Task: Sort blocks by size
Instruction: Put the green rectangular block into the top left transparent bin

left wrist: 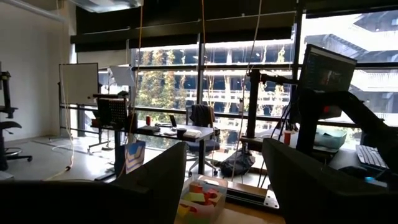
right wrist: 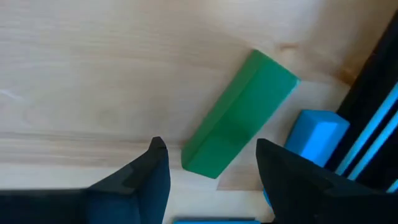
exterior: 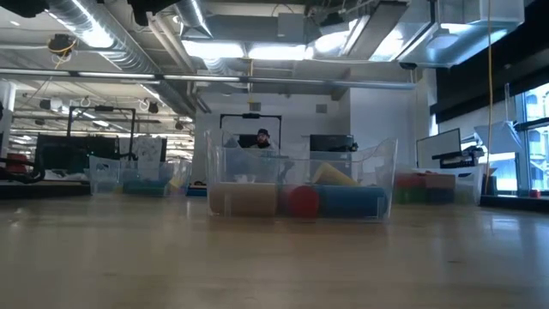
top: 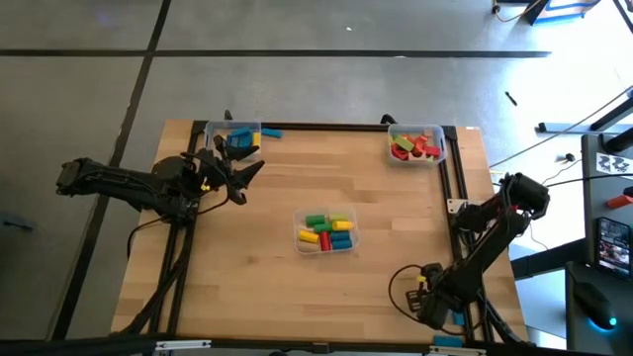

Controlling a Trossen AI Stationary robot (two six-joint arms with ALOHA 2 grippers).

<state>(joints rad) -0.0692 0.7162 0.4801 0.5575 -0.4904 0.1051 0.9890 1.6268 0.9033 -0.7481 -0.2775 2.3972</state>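
While the right gripper point(right wrist: 208, 171) hangs spread and empty at the table's near right corner, a green block point(right wrist: 239, 115) lies on the wood just ahead of its fingers, its long axis slanted across their gap. Squaring to it probably needs a wrist turn. Over by the far-left bin point(top: 233, 137), the left gripper point(top: 244, 170) waits, also spread and empty.
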